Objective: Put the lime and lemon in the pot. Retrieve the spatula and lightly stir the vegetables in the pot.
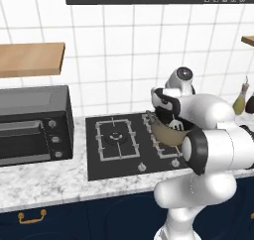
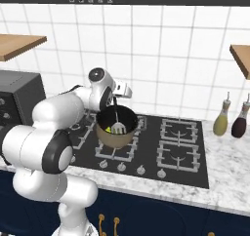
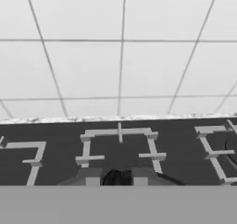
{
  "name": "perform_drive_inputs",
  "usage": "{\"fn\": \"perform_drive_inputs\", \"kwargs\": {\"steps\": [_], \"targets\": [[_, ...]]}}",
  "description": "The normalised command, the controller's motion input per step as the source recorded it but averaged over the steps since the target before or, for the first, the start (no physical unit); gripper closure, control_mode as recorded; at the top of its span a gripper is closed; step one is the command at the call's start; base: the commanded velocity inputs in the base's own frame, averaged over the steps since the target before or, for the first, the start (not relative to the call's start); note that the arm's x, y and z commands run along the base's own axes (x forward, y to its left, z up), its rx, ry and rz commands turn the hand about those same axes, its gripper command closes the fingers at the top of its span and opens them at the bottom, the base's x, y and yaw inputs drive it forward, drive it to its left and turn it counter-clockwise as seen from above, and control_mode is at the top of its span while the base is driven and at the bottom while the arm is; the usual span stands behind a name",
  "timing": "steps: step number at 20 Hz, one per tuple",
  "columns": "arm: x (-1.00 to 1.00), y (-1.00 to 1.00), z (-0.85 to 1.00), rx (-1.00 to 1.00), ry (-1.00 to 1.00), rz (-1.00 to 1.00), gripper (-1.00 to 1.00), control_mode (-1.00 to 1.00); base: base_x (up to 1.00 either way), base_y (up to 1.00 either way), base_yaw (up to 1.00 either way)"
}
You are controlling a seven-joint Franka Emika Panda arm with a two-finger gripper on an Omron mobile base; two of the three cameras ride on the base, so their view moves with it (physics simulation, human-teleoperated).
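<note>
My gripper (image 2: pixel 116 96) sits clamped on the spatula (image 2: pixel 116 123) handle's top. The spatula hangs straight down — head inside the pot (image 2: pixel 116 127), centre frame, beside the lemon (image 2: pixel 107 129).

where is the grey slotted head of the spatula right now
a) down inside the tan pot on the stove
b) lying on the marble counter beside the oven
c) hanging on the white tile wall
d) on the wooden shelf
a: in the right base view the grey slotted spatula head sits inside the round tan pot with the dark rim on the black stove, its thin black handle rising toward the gripper.
</note>
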Motion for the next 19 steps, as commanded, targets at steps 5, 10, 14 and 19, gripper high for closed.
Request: {"fn": "perform_drive_inputs", "kwargs": {"steps": [5, 10, 14, 19], "targets": [[0.11, 0.0, 0.26, 0.04, -0.24, 0.0, 1.0, -1.0, 0.0, 0.0, 0.0], [-0.02, 0.0, 0.26, 0.01, -0.2, 0.0, 1.0, -1.0, 0.0, 0.0, 0.0], [-0.02, 0.0, 0.28, 0.0, -0.15, 0.0, 1.0, -1.0, 0.0, 0.0, 0.0], [-0.09, 0.04, 0.77, 0.04, -0.15, 0.0, 1.0, -1.0, 0.0, 0.0, 0.0]]}}
